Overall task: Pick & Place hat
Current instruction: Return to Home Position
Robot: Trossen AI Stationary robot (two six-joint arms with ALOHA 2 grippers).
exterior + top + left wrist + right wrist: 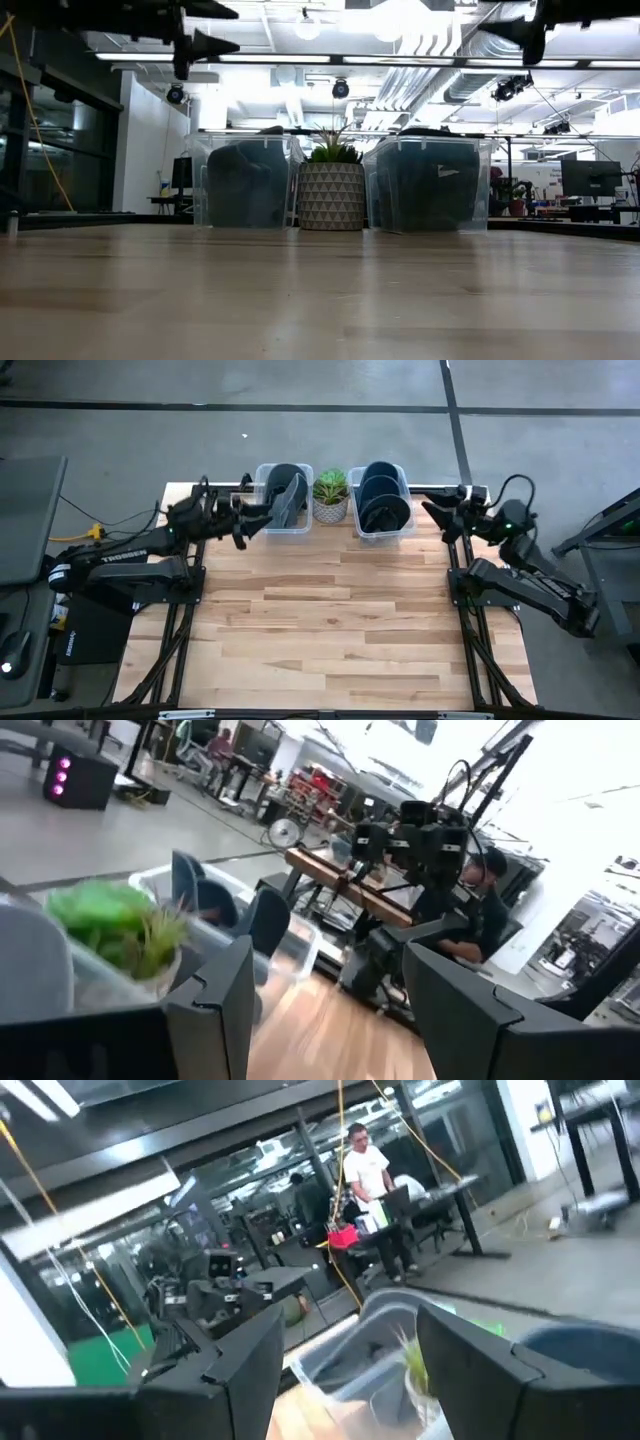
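Dark hats sit in two clear bins at the table's far edge. The left bin (pixel 283 500) holds a dark hat (pixel 290 495) standing on edge. The right bin (pixel 380 500) holds several nested dark blue hats (pixel 383 503). Both bins also show in the low view, the left bin (pixel 245 182) and the right bin (pixel 430 183). My left gripper (pixel 248 523) hovers open, raised above the table just left of the left bin. My right gripper (pixel 437 516) hovers open, right of the right bin. The wrist views show each pair of fingers spread, the left gripper (pixel 330 1010) and the right gripper (pixel 350 1370).
A potted green plant (pixel 330 495) in a patterned pot (pixel 331 196) stands between the two bins. The wooden table top (pixel 330 630) stretches from the bins toward the near edge. A person (pixel 367 1170) stands in the room beyond the table.
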